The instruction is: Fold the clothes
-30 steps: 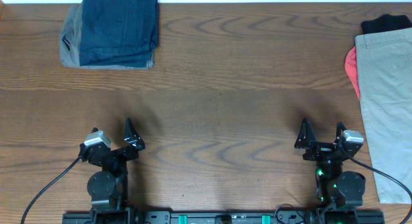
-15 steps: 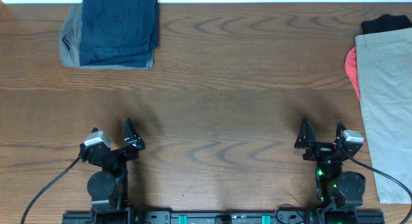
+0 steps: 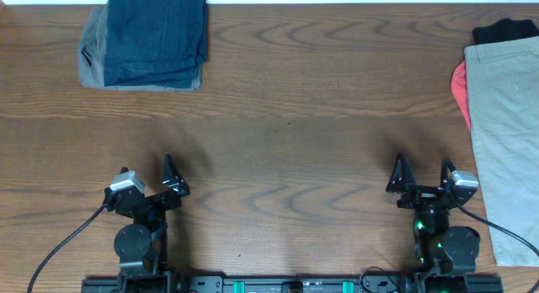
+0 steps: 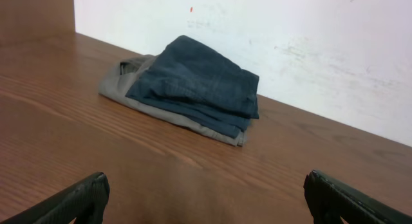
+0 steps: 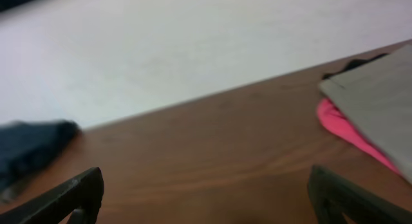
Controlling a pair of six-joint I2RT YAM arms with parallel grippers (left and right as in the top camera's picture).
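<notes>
Black fingertips sit at the lower corners of both wrist views. The left gripper (image 4: 206,205) and the right gripper (image 5: 206,201) are each spread wide with nothing between the jaws. From overhead both arms are parked at the near edge of the wooden table (image 3: 286,116), the left gripper (image 3: 147,177) well apart from any cloth.

The right gripper (image 3: 421,175) is the one placed to work. The khaki trousers (image 3: 505,141) lie just beside it, running in a long pale strip along the table's right side and out of the overhead frame (so how far they extend that way cannot be told). My reading is that no grasp has begun and the first job is to bring them onto the bare wood in the middle.

To do that well, I would take the trousers (image 5: 380,89) by their near inner edge, low and flat to the table. The pinch should catch only the khaki layer. Further back a coral-red garment (image 3: 459,87) pokes out from under that same edge, with a black garment (image 3: 505,29) beyond it. A deep bite there would likely drag both along. The left arm should join only once the cloth is within its reach.

At the far left corner, folded jeans (image 3: 156,36) rest on a grey garment (image 3: 91,57) against the white wall (image 4: 290,31). They are well clear of the working space.
</notes>
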